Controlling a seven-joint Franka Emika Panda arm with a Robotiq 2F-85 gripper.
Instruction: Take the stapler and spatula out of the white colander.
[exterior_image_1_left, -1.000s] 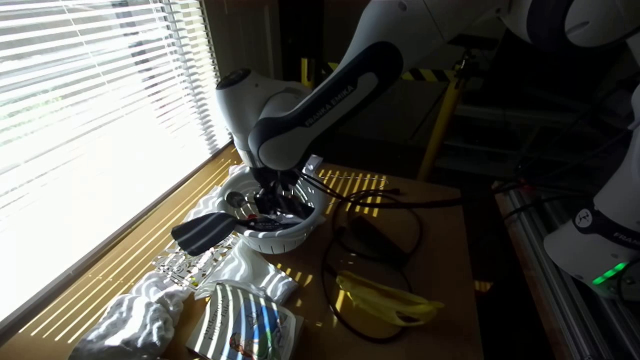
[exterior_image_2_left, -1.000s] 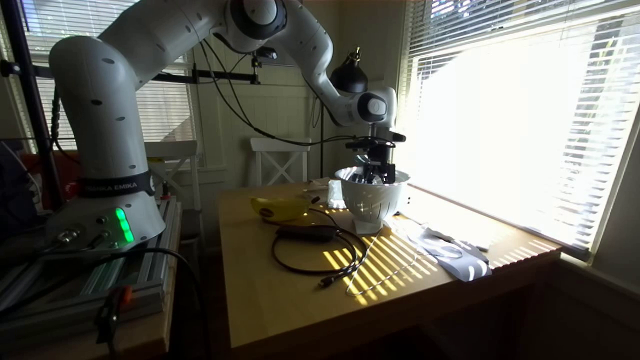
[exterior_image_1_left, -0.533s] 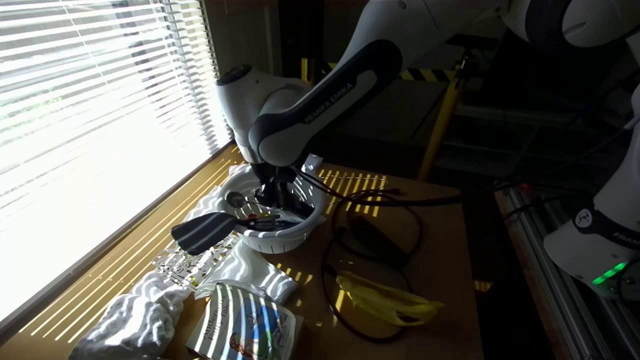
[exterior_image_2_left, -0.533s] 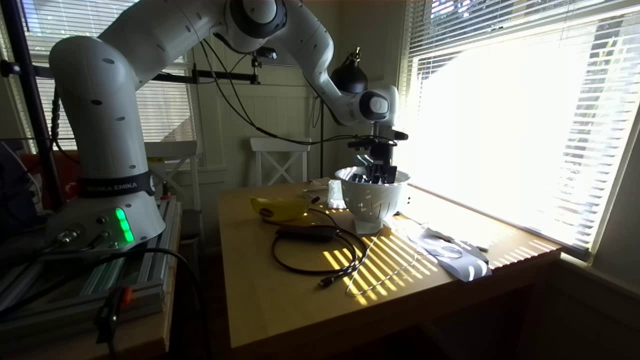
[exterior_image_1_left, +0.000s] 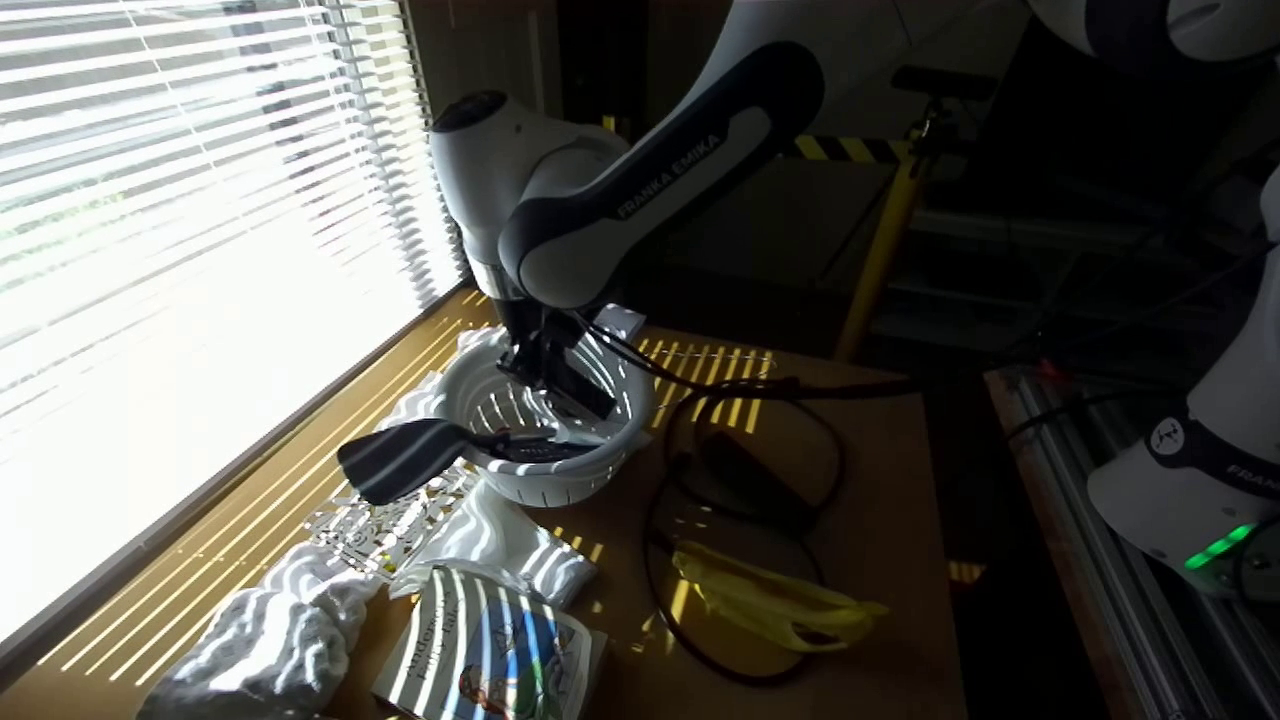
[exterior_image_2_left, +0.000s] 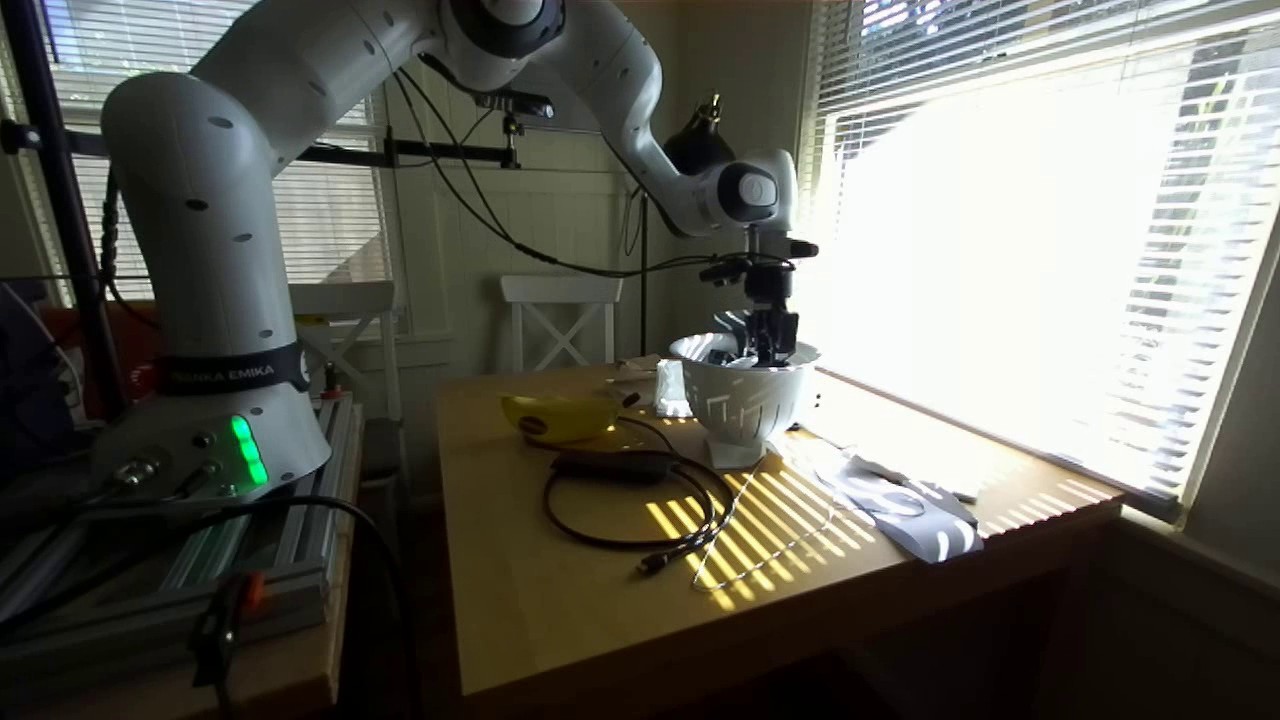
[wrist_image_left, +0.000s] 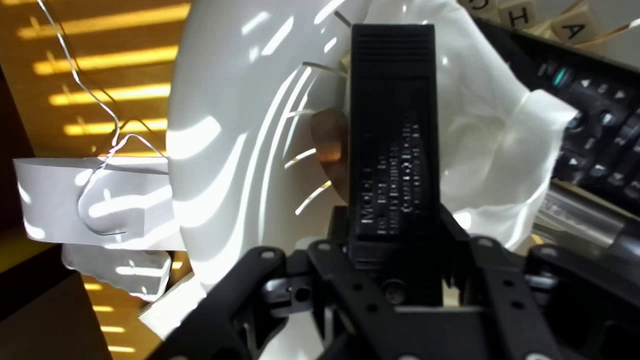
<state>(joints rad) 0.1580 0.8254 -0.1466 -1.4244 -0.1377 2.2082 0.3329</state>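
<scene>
Legible text and marks

Reads "FRANKA EMIKA" on the arm link (exterior_image_1_left: 668, 180) in an exterior view; clips to "…ANKA EMIKA" on the base band (exterior_image_2_left: 232, 371) in an exterior view. Shows "Anderse…" plus "Fairy Tal…" on the book (exterior_image_1_left: 495, 650). In wrist view, reads "Model" on the black stapler (wrist_image_left: 392, 135), then too blurred; also "C", "H", "A" on letter tiles (wrist_image_left: 517, 17), arrow symbols on remote (wrist_image_left: 595, 112).

white blinds (exterior_image_1_left: 215, 225) glow; striped light (exterior_image_2_left: 765, 535) crosses the wooden table (exterior_image_2_left: 560, 600).
</scene>
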